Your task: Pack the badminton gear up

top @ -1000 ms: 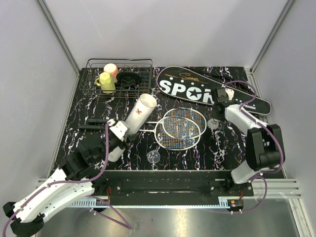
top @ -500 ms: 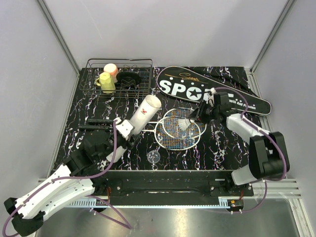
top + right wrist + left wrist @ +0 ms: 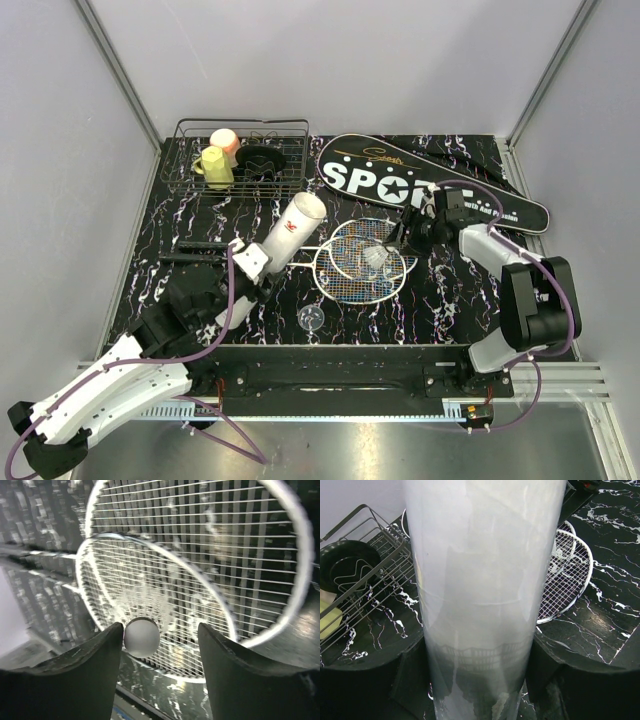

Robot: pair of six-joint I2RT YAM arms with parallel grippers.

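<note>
while the left arm is coming in from the near left corner, the left fingers (image 3: 580, 685) are clamping the long white tube (image 3: 290, 232) on both sides, and the tube is filling the gap between them in the left wrist view. it is sitting tilted over the dark marbled worktop (image 3: 200, 235), its open end aiming up and away, close to the right corner of the wire basket (image 3: 240, 123). over on the other side, the right fingers (image 3: 75, 680) are hanging low over the rackets (image 3: 345, 275), whose two white-strung heads are lying overlapped at the middle of the worktop. a white shuttlecock (image 3: 141, 636) is resting on those strings, its round cork pointing at the right wrist camera. the right fingers are standing apart around that cork and not pinching it: one finger is just beside it, and the other is showing clear space. behind the right arm, the black bag (image 3: 400, 180) is lying flat along the far right of the worktop, its white lettering facing up. in the basket, a yellow cup (image 3: 215, 165) and a pink cup (image 3: 225, 140) are sitting together at the left end.
</note>
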